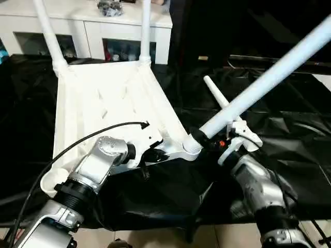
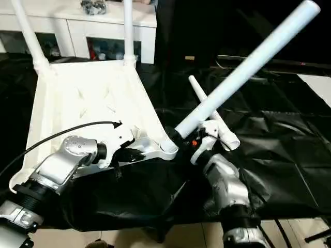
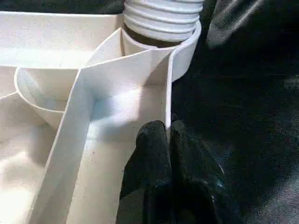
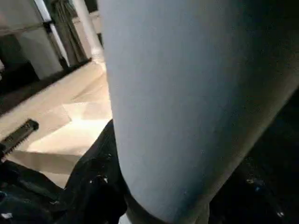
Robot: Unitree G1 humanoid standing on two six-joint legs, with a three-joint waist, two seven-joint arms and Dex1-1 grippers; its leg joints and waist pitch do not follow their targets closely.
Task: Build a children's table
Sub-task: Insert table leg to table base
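A: Where is the children's table?

B: The table top (image 1: 103, 103) lies upside down, ribbed underside up, on a black sheet (image 1: 289, 139). Two legs (image 1: 145, 31) already stand upright in its far corner sockets, in front of a white cabinet (image 1: 93, 26).

A: And the left gripper?

B: The left gripper (image 3: 168, 135) is pressed together, its black fingers pinching the thin side wall of the table top close to the near corner socket (image 1: 190, 147).

A: The right one?

B: The right gripper (image 2: 189, 139) is clamped on a third leg (image 1: 269, 77) near its lower end. That leg is tilted, rising up and to the right, and its threaded end (image 3: 161, 18) meets the near corner socket. How deep it sits, I cannot tell.

A: Any other parts?

B: A fourth leg (image 1: 217, 95) lies loose on the black sheet, just behind the right gripper.
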